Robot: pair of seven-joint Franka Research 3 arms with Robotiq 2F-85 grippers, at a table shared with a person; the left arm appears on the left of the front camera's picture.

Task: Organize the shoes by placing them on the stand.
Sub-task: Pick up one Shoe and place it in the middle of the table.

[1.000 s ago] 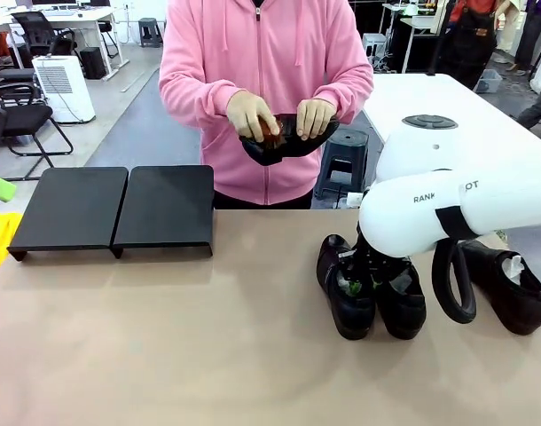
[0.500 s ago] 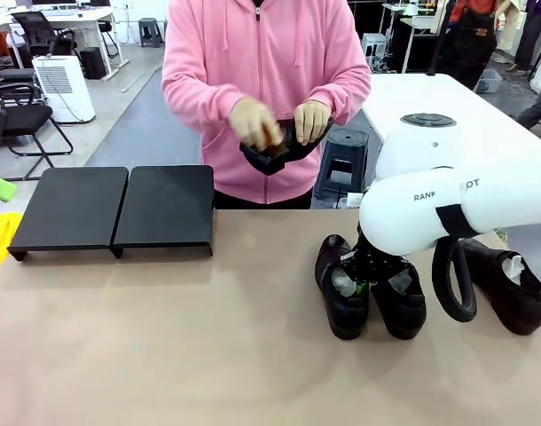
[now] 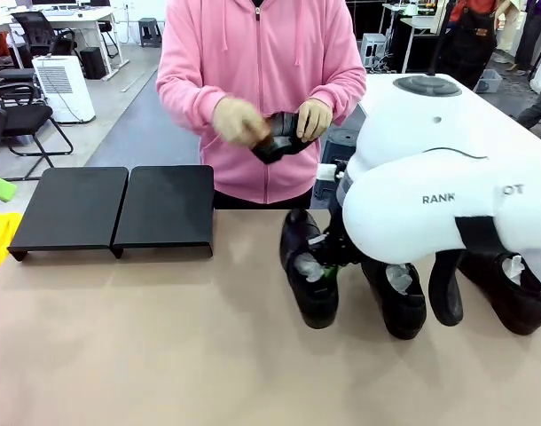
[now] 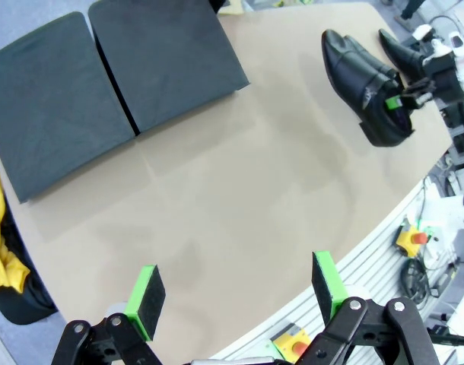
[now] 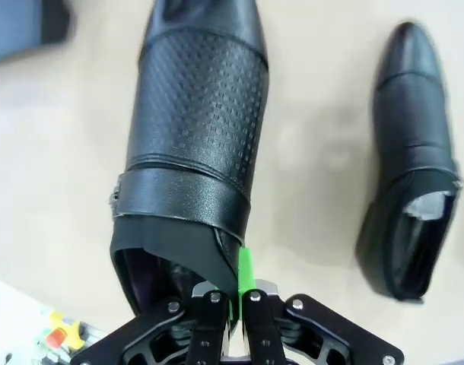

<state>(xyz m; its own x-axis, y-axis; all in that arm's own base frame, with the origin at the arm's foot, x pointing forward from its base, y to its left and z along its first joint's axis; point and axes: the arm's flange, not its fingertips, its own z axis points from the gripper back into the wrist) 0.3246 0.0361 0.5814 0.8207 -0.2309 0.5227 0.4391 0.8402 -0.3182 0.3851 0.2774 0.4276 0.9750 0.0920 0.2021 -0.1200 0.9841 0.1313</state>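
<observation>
Right gripper [image 5: 239,295] has its jaws clamped on the shoe [image 5: 195,129] at the heel collar. That is thin, soft, glossy leather, likely slippery, so the toe may droop. Shoe seems just off the table [image 3: 164,346], well apart from the stand [image 3: 120,209]. Left gripper [image 4: 239,293] — jaws open.

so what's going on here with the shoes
The robot's right hand is shut on the collar of one black shoe at the table's right half. Two more shoes sit on the table beside it. Across the table, a person in a pink hoodie holds a fourth shoe at chest height. The left hand hangs open above the tabletop. The stand has no shoes on it yet.
</observation>
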